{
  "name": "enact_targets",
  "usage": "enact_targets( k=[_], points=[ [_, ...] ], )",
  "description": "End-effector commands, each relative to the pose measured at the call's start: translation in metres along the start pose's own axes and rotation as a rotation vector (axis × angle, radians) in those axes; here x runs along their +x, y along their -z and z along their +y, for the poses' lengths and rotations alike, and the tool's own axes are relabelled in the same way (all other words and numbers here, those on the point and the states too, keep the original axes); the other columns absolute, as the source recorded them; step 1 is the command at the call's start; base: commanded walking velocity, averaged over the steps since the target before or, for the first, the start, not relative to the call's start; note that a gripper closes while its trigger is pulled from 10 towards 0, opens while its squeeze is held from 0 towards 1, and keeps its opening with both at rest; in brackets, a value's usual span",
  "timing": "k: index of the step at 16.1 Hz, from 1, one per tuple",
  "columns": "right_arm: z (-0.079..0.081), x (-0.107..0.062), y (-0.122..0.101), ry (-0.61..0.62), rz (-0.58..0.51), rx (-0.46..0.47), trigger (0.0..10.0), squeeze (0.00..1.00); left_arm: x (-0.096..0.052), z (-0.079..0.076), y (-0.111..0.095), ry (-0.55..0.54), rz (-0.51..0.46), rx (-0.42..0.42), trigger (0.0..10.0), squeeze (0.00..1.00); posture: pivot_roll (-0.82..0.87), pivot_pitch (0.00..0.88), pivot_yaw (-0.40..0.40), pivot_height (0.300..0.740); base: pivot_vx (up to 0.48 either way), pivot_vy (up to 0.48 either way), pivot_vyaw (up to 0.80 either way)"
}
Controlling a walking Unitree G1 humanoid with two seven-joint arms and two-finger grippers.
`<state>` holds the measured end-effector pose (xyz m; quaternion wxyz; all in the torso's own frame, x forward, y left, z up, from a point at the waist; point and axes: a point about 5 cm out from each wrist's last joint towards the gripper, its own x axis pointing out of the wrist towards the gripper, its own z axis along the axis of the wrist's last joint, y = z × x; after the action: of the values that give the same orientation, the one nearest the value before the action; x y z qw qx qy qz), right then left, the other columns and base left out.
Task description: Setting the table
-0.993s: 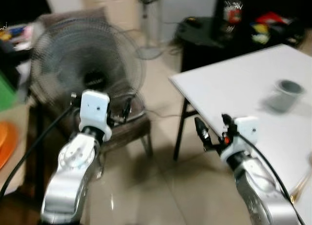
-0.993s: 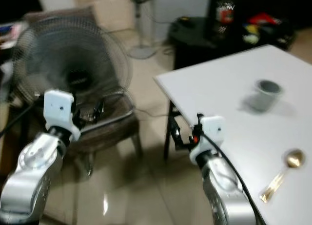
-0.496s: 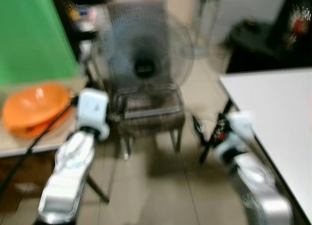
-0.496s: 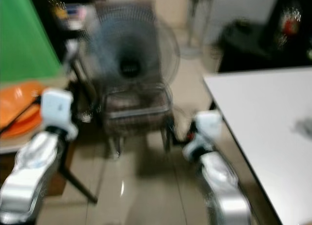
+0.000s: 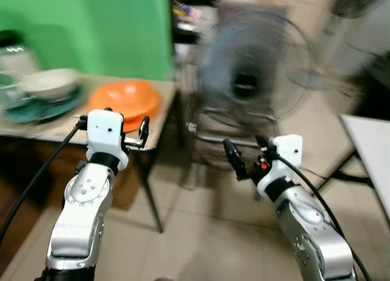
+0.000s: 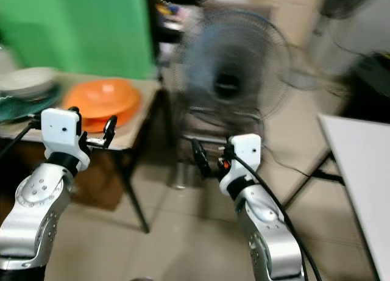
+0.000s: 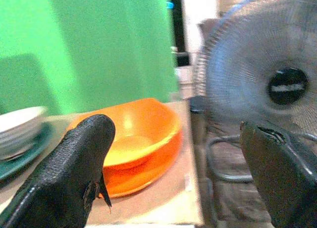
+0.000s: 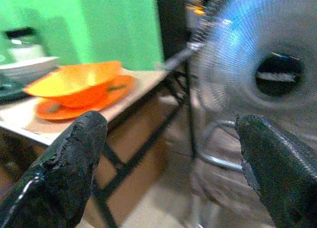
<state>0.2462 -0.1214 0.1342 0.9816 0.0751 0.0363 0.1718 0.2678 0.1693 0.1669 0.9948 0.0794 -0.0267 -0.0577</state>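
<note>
An orange bowl (image 5: 125, 97) rests on an orange plate on a low beige side table (image 5: 36, 124) at the left. Beside it a white bowl (image 5: 52, 83) sits on a teal plate (image 5: 42, 108). My left gripper (image 7: 173, 154) is held up in front of the side table's near corner, open and empty, with the orange bowl (image 7: 133, 129) ahead of it. My right gripper (image 5: 244, 150) hovers open and empty over the floor, facing the fan. The white dining table (image 5: 372, 141) shows only a corner at the right edge.
A large standing fan (image 5: 250, 89) sits on a chair (image 5: 222, 138) straight ahead, between the two tables. A glass jar (image 5: 12, 46) stands at the side table's far left. A green wall backs the side table. Tiled floor lies open below the arms.
The whole view has swung left: the white table with cup and spoon slid off to the right, and the side table with dishes came into view. Both grippers stay open and empty.
</note>
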Motion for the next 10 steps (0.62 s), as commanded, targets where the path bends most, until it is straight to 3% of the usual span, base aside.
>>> enact_targets(
  k=[1,3,6,10],
  points=[
    [-0.003,-0.002,0.001,0.007,0.002,0.006,10.0,1.00,0.000,-0.007,-0.002,0.041,-0.018,-0.006,10.0,0.28,0.05,0.000,0.028,0.740,0.000,0.000,0.80],
    [-0.009,-0.004,0.002,0.036,-0.002,0.006,10.0,1.00,-0.006,-0.008,0.006,0.051,-0.001,0.001,10.0,0.29,0.06,0.000,0.009,0.740,0.000,0.000,0.80],
    [-0.016,0.004,0.007,0.126,0.014,-0.008,10.0,1.00,-0.010,-0.004,0.008,0.033,0.012,0.009,10.0,0.31,0.10,0.000,-0.007,0.740,0.270,0.000,0.00],
    [-0.018,0.009,0.008,0.123,0.015,-0.017,10.0,1.00,-0.010,0.001,0.002,0.020,-0.009,0.017,10.0,0.30,0.11,0.000,-0.018,0.740,0.320,0.000,0.00]
  ],
)
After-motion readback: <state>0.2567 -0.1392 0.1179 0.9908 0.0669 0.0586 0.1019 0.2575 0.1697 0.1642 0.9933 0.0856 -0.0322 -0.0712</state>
